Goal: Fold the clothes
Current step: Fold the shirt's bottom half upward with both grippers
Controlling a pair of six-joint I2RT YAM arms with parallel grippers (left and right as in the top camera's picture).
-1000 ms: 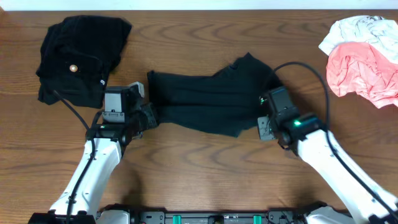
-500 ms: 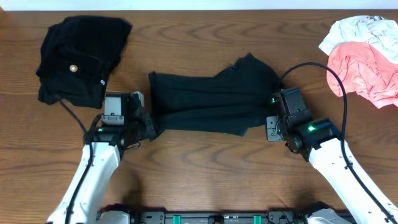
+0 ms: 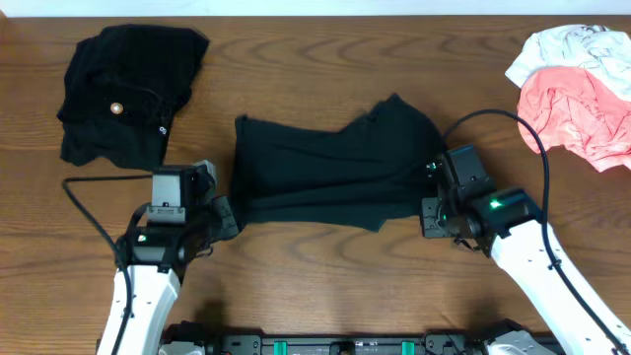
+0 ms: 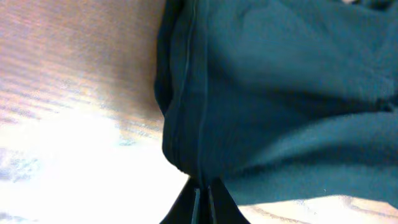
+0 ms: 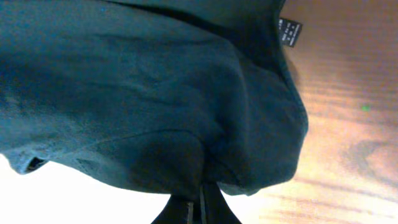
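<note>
A black shirt point(image 3: 325, 168) lies at the middle of the frame, spread wide and mostly flat, with one part bunched toward its upper right. In the upper left, a crumpled black garment point(image 3: 128, 94) shows a small pale button point(image 3: 116, 108). At the upper right edge, a rumpled pink garment point(image 3: 577, 113) touches a white garment point(image 3: 572, 47).

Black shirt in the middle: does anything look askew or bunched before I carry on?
Yes. The black shirt is not flat: its right end bulges away from the robot in a wrinkled hump, while its left side lies straight. The left gripper and right gripper are each shut on a near corner. Nothing looks damaged.
</note>
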